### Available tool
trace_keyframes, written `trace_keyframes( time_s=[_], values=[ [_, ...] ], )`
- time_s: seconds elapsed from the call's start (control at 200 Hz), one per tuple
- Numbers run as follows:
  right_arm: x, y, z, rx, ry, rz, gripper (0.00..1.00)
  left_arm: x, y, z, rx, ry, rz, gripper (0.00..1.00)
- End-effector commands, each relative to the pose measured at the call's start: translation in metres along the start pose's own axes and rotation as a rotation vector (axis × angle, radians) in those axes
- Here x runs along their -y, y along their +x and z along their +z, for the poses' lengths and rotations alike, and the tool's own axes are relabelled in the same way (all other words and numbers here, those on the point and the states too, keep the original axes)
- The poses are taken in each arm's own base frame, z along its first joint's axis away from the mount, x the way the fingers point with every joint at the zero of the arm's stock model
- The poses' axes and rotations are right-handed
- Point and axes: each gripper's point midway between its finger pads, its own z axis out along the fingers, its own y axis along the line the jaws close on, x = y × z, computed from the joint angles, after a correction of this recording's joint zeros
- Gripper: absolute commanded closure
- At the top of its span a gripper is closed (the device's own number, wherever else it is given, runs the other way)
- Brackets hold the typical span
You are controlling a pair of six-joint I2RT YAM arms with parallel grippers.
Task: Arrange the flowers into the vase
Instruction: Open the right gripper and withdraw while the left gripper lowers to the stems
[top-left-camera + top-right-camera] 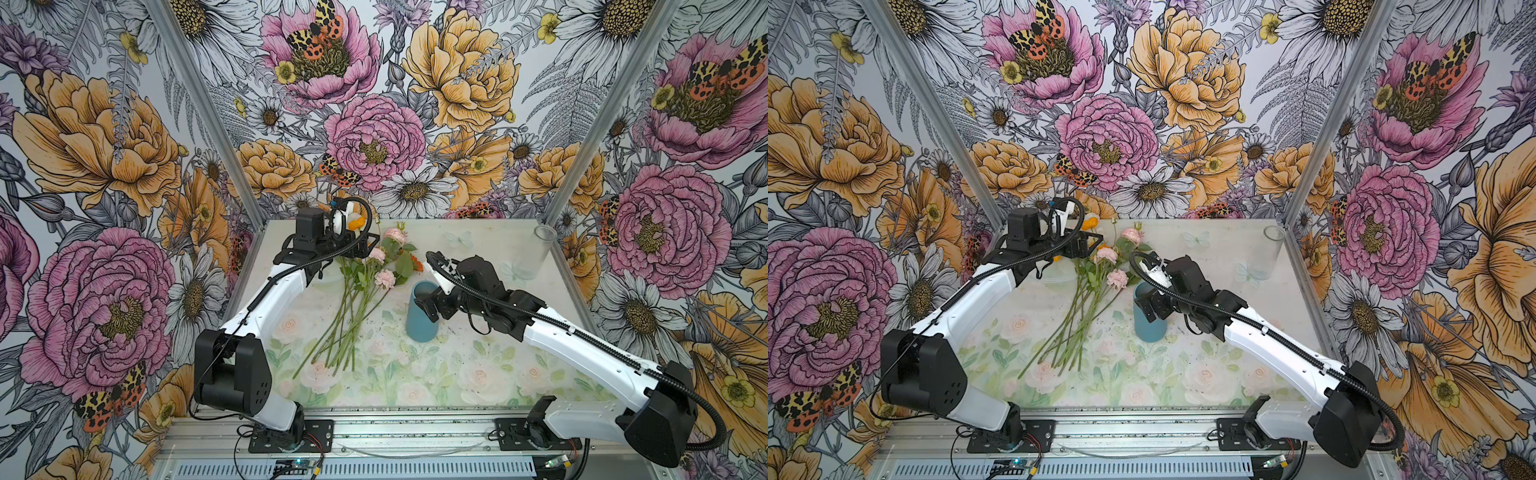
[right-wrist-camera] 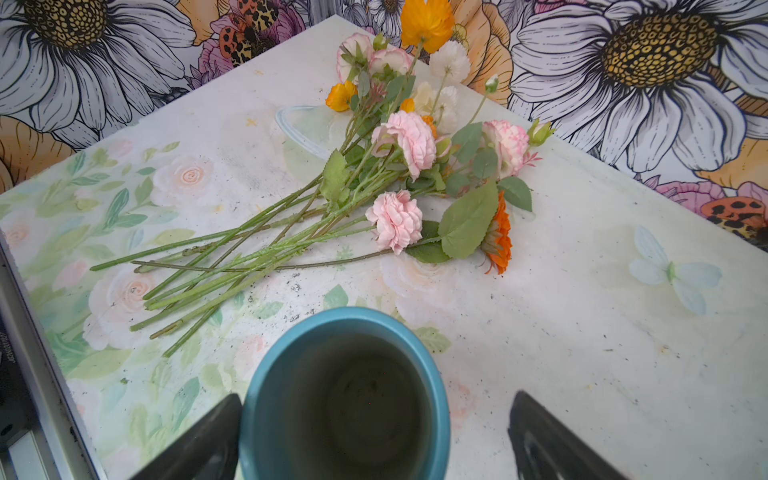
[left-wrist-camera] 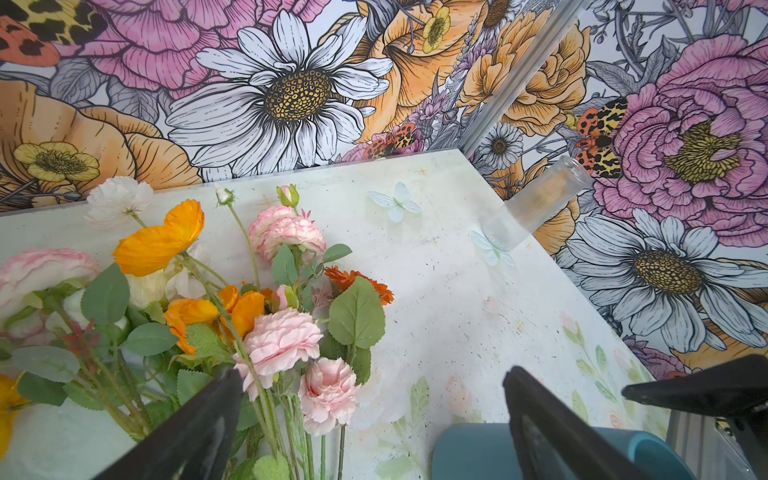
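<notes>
The flowers (image 1: 365,286) (image 1: 1096,286) lie in a loose bunch on the table, heads toward the back wall and green stems fanned toward the front. Pink, orange and white heads show in the left wrist view (image 3: 278,340) and the right wrist view (image 2: 399,137). The vase (image 1: 420,330) (image 1: 1148,330) (image 2: 345,316) is a blue cylinder, upright and empty, to the right of the stems. My right gripper (image 1: 426,305) (image 2: 378,397) is open astride its rim, one finger close against the wall, the other apart. My left gripper (image 1: 368,245) (image 3: 374,374) hangs open above the flower heads, holding nothing.
A clear ribbed glass cylinder (image 1: 542,249) (image 3: 536,203) stands at the back right corner. A clear plastic piece (image 2: 307,129) lies under the flower heads. Flower-patterned walls close in the back and both sides. An aluminium rail (image 1: 395,432) runs along the front edge.
</notes>
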Motion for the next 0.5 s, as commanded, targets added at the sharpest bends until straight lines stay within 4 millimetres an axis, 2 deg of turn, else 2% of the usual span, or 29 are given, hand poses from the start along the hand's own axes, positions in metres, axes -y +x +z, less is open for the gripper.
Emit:
trace_keyframes(
  time_s=[0.0, 0.065, 0.135, 0.205, 0.265, 0.38, 0.43, 0.495],
  values=[
    [-0.002, -0.055, -0.04, 0.168, -0.022, -0.032, 0.01, -0.01, -0.015, -0.013, 0.051, -0.087, 0.035, 0.01],
    [-0.003, -0.07, -0.055, 0.219, -0.026, -0.043, 0.01, -0.015, -0.015, -0.018, 0.062, -0.171, 0.069, 0.01],
    [0.0, -0.085, -0.069, 0.266, -0.021, -0.044, 0.0, -0.008, -0.011, -0.022, 0.048, -0.256, 0.15, 0.01],
    [0.012, -0.096, -0.081, 0.3, 0.02, -0.02, 0.0, 0.0, 0.001, -0.029, -0.008, -0.37, 0.236, 0.01],
    [0.024, -0.098, -0.09, 0.321, 0.051, 0.014, 0.0, 0.0, 0.015, -0.04, -0.073, -0.445, 0.219, 0.02],
    [0.043, -0.093, -0.097, 0.327, 0.096, 0.059, 0.0, 0.002, 0.058, -0.059, -0.201, -0.455, 0.069, 0.15],
    [0.042, -0.093, -0.098, 0.329, 0.083, 0.062, 0.0, 0.003, 0.083, -0.064, -0.242, -0.448, 0.006, 0.2],
    [0.032, -0.087, -0.096, 0.323, 0.022, 0.053, 0.0, 0.002, 0.116, -0.069, -0.299, -0.45, -0.063, 0.3]
  ],
)
